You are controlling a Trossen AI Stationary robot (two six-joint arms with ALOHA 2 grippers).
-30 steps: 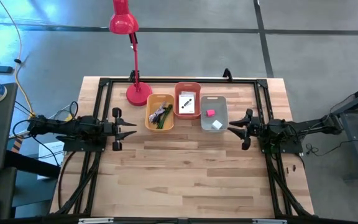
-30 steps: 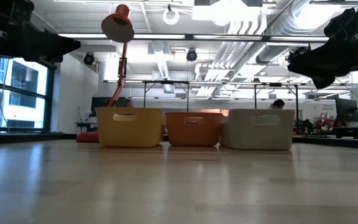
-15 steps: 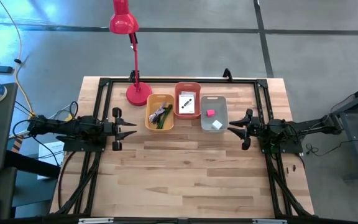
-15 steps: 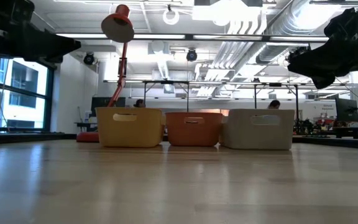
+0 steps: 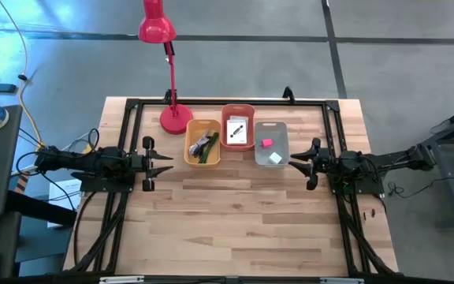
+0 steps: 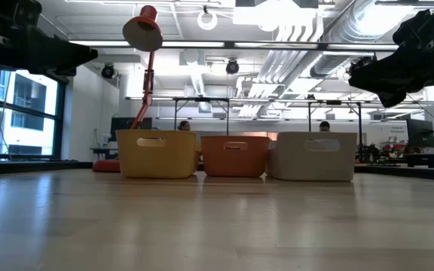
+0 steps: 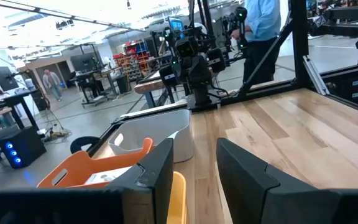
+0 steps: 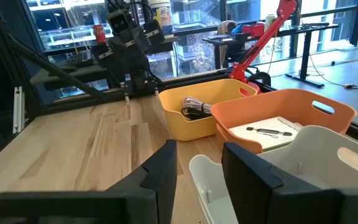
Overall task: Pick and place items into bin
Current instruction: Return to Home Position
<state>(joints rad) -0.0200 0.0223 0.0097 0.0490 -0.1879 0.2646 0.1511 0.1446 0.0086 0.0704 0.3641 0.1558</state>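
Three bins stand in a row at the table's far side. The yellow bin (image 5: 202,142) holds a black cable (image 8: 196,108) and a green stick (image 5: 209,148). The orange bin (image 5: 238,127) holds white cards with black print (image 8: 267,131). The grey-white bin (image 5: 271,143) holds a pink cube (image 5: 266,143) and a white cube (image 5: 275,158). My left gripper (image 5: 168,163) is open and empty above the table, left of the yellow bin. My right gripper (image 5: 293,162) is open and empty, right of the grey-white bin. The clear packet does not show.
A red desk lamp (image 5: 172,120) stands on its round base at the far left of the bins, its head (image 5: 156,27) reaching beyond the table. A black frame (image 5: 235,102) runs along the table's far edge and sides. Bare wood (image 5: 235,213) lies toward the near edge.
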